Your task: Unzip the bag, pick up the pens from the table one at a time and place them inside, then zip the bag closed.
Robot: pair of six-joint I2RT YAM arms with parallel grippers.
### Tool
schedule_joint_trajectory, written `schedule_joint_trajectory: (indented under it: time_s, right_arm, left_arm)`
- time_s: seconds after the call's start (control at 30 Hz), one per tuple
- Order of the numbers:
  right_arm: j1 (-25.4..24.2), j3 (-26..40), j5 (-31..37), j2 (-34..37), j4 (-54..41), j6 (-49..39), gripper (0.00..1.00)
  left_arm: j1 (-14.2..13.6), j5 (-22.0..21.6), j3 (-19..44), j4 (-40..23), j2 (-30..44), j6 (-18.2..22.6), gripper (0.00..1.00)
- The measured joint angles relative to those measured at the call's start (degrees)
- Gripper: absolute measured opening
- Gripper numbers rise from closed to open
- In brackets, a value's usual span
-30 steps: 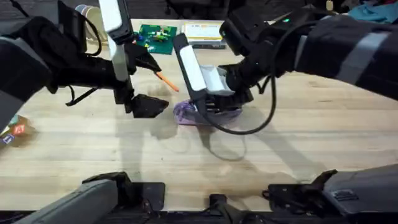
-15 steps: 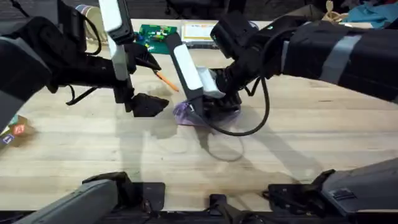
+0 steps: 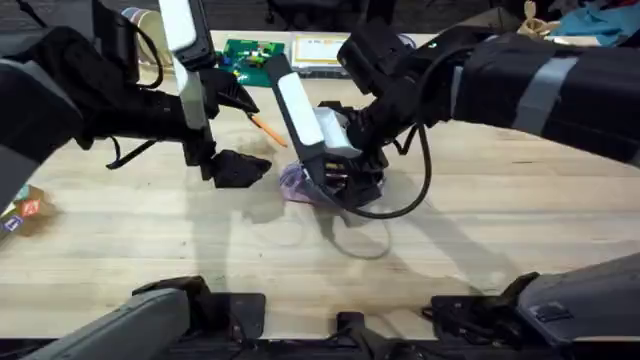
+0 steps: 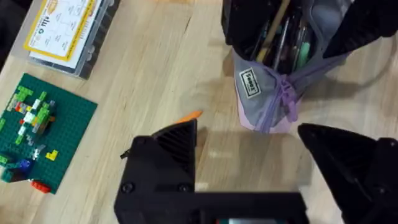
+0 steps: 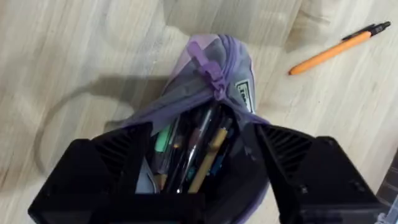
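My right end effector (image 5: 199,180) is spread apart, its fingers (image 5: 93,174) straddling the open mouth of the bag (image 5: 211,93) at the middle of the table (image 3: 480,220). The bag's zipper is open, with several pens and pencils inside and the purple pull tab (image 5: 205,62) at its closed end. My left end effector (image 4: 249,168) hovers just left of the bag, fingers apart and holding nothing. The orange pen (image 5: 339,46) lies on the table beyond the bag, on its far-left side, apart from it. A green brick plate (image 3: 252,55) and a clear box (image 3: 328,52) sit at the far edge.
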Motion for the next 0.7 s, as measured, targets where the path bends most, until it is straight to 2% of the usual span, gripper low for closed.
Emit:
schedule_joint_trajectory:
  time_s: [0.27,0.5,0.7]
  right_arm:
    - [0.2,0.0,2.1,-2.2,-0.3,1.1,0.998]
    - [0.2,0.0,2.6,-10.3,-0.5,5.2,0.998]
    - [0.2,0.0,3.8,-15.4,-0.5,12.5,0.997]
  left_arm:
    - [0.0,0.0,0.0,0.0,0.0,0.0,0.993]
    - [0.0,0.0,0.0,-0.4,0.0,0.0,0.993]
    - [0.0,-0.2,0.0,0.0,0.0,-0.2,0.993]
